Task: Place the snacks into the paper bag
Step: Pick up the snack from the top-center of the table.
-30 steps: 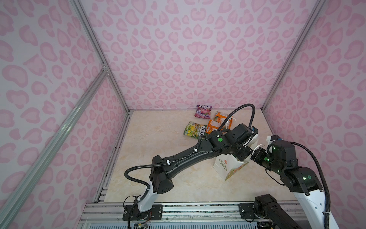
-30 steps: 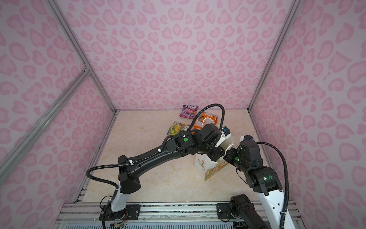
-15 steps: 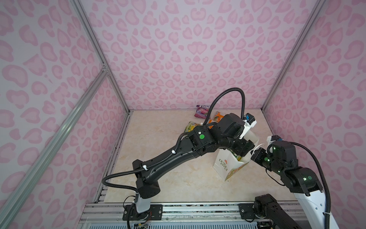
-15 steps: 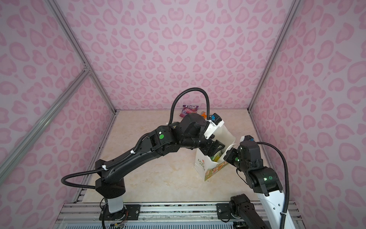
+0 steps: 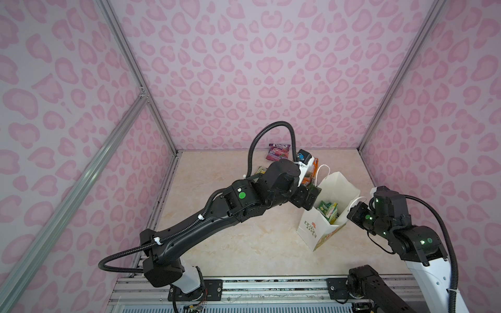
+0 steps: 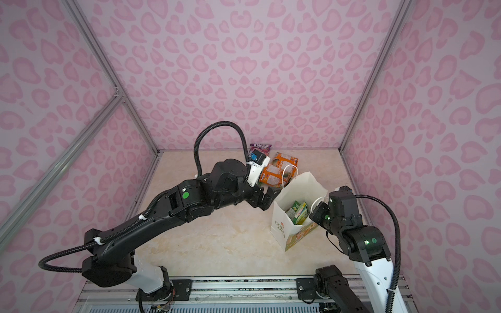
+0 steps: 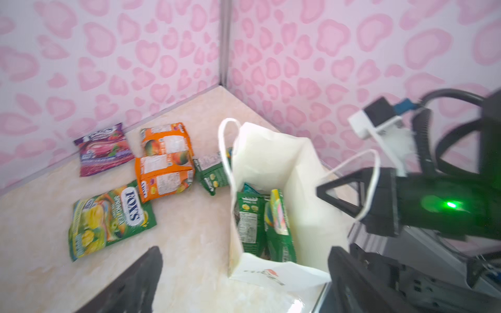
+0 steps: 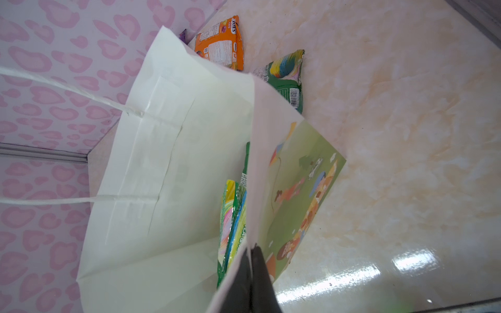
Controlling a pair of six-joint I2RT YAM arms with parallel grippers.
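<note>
Where glossy marble-look tabletop [image 5: 244, 244] met pink heart-print walls [image 5: 271, 67]: creased white paper bag [image 5: 336, 187] stood upright, crinkly green snacks [image 5: 328, 211] inside (five loose packets [image 7: 165, 160] lay flat nearby). Left gripper [image 5: 311, 197] jaws apart, empty, beside rim. Right gripper [image 8: 252, 260] pinched bag's wall.

Your left arm stretches far forward, left gripper [image 5: 311, 199] tipped downward, fingers [image 7: 141, 281] spread wide. Your right arm is bent, right gripper [image 5: 350, 214] aimed inward, fingers [image 8: 260, 279] pinched onto the paper bag [image 5: 336, 187] rim.
</note>
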